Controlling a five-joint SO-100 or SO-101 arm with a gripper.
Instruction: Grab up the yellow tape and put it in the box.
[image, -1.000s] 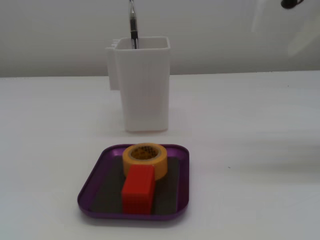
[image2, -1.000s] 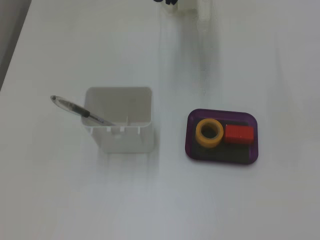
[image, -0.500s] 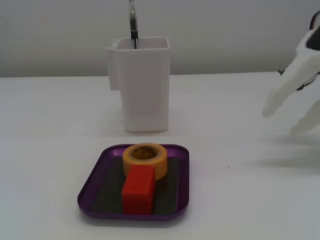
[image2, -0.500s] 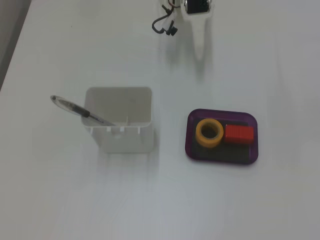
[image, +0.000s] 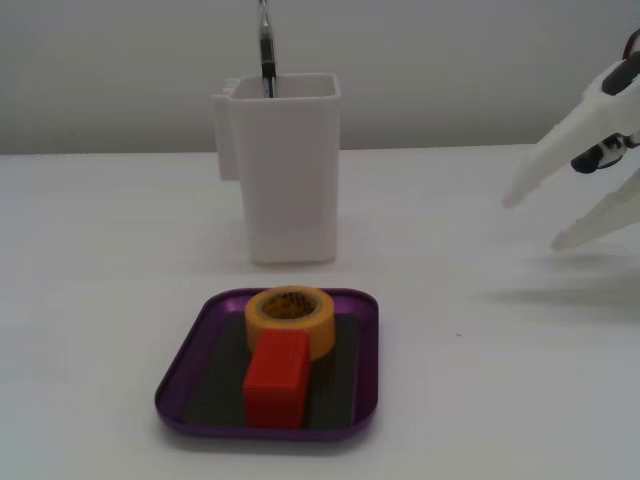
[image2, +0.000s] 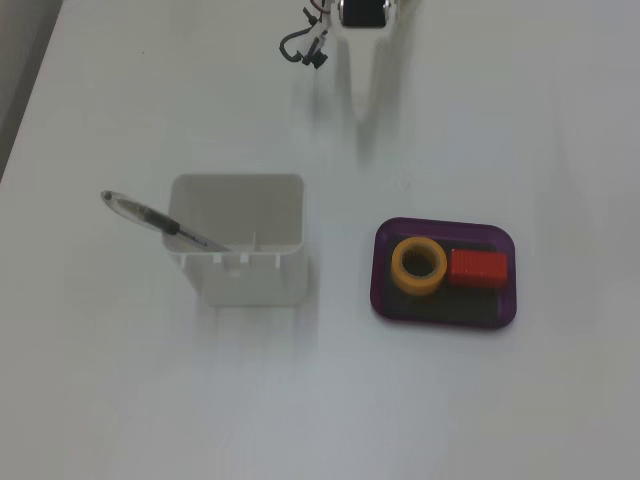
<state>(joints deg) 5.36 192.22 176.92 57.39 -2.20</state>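
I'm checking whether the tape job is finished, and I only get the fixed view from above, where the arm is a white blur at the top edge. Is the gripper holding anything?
Observer: No. In a fixed view the gripper is open and empty, with its two white fingers spread apart.
Operator: Is it resting on the table?
Observer: No, it hangs clear above the table, with its shadow beneath it.
Operator: And the tape?
Observer: The yellow tape lies flat in the box, and its top stands higher than the purple rim.
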